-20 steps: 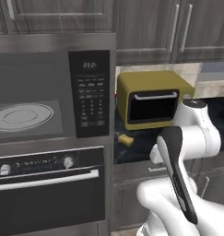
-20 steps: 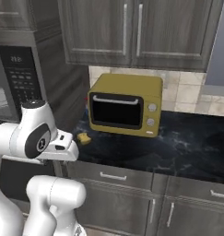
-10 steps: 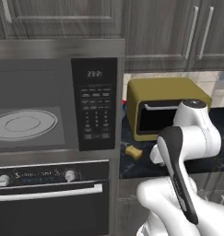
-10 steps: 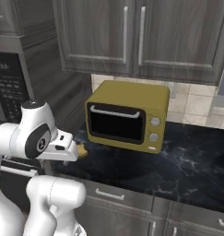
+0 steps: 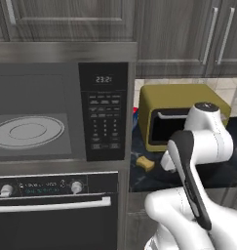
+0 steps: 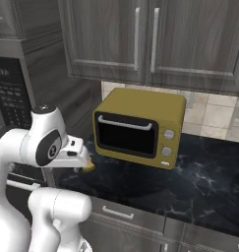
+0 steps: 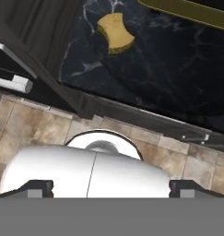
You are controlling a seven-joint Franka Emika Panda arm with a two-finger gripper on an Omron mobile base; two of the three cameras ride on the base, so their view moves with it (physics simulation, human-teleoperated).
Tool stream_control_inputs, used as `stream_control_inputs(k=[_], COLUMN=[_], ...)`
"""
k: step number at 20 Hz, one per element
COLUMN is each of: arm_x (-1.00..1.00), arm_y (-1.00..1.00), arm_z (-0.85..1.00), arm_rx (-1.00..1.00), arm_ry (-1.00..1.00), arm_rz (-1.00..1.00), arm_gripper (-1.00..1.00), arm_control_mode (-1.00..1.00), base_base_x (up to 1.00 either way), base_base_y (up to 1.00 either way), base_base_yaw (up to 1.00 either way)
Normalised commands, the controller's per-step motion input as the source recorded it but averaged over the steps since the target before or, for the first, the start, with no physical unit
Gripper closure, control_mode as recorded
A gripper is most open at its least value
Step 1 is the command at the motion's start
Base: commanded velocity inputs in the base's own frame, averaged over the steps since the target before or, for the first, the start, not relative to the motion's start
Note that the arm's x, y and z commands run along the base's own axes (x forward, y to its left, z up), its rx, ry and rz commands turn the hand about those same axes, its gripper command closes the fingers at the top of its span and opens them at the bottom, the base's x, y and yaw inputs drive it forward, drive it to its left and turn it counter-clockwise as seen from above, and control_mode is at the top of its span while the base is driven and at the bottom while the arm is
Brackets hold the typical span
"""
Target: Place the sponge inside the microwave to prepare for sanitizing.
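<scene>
The sponge (image 7: 115, 39) is a small yellow block with a notched edge. It lies on the black marble counter, left of the olive toaster oven, as the left base view shows: sponge (image 5: 145, 163). In the right base view the sponge (image 6: 88, 166) peeks out from behind my white hand. The microwave (image 5: 105, 117) stands to the left, with its grey interior and round turntable (image 5: 27, 132) showing. My gripper (image 7: 111, 188) is open and holds nothing. It hangs in front of the counter edge, short of the sponge and well apart from it.
The olive-yellow toaster oven (image 6: 138, 128) sits on the counter (image 6: 199, 182) right of the sponge. A black oven with knobs and a bar handle (image 5: 51, 204) is under the microwave. Grey cabinets (image 6: 150, 39) hang above, and drawers run below the counter edge.
The whole picture has shifted and grown in both base views, so the base has driven closer to the counter. The arm keeps its pose and the sponge lies where it was.
</scene>
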Motion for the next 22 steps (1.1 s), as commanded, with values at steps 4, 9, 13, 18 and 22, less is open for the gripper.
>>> stream_control_inputs(k=[4,9,13,18,22], arm_x=[0.41,0.78,0.83,0.49,0.28], arm_y=[-0.32,-0.02,0.10,0.05,0.02], arm_z=[0.00,-0.09,-0.33,-0.29,-0.33], arm_rx=[0.00,0.00,-0.02,-0.07,-0.01], arm_ry=[0.01,0.02,0.00,0.00,0.00], arm_rz=[0.15,0.05,0.00,0.00,0.00], arm_gripper=[-1.00,-1.00,-1.00,-1.00,-1.00], arm_control_mode=[-1.00,-1.00,-1.00,-1.00,-1.00], base_base_x=[0.00,0.00,0.00,0.00,0.00], base_base_y=[0.00,0.00,0.00,0.00,0.00], base_base_yaw=[0.00,0.00,0.00,0.00,0.00])
